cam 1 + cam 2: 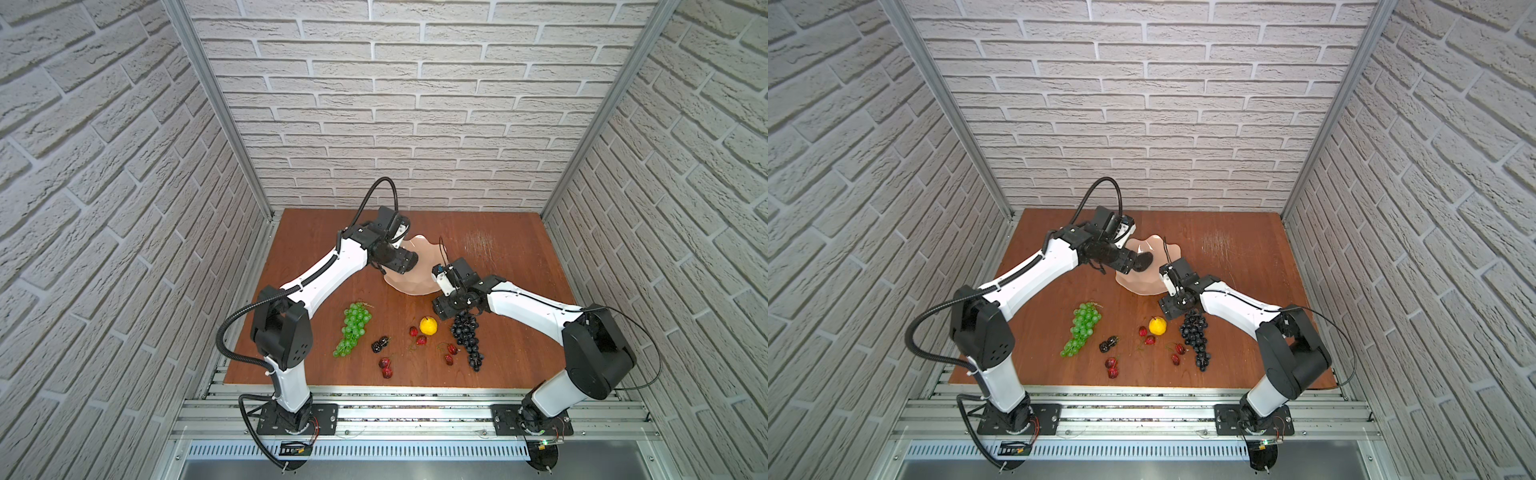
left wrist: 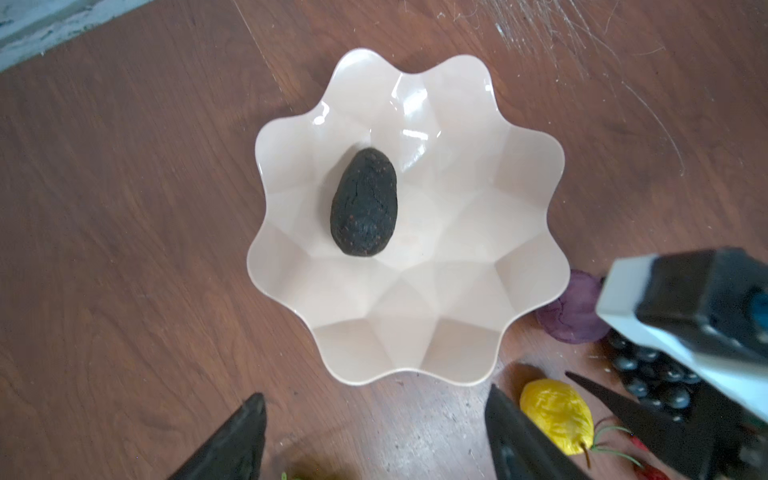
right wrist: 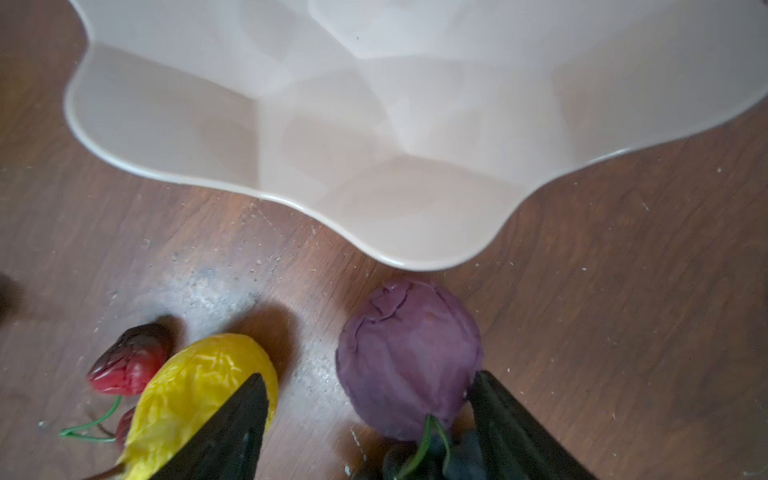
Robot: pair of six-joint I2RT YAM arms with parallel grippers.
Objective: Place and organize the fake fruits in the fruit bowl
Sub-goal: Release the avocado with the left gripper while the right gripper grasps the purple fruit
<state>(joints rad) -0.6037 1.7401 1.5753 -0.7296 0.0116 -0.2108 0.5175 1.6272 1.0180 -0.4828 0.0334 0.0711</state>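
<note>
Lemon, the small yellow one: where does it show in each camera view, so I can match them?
In a top view: lemon front of centre, left of the dark grape bunch.
In a top view: lemon, same spot.
Left wrist: lemon, lower right of the picture.
Right wrist: lemon, lower left, beside a red cherry.
Shared landmark: the pink bowl, in all four.

Both top views look steeply down on the table [image 1: 519, 257] — wrist views close, sharing the bowl [image 2: 478, 232].

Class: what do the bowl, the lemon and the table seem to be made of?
Bowl: probably glossy moulded plastic; bright glints on smooth facets.
Lemon: perhaps soft painted plastic or foam; its skin is creased.
Table: wood or wood-look laminate; grain lines, scratches.
</note>
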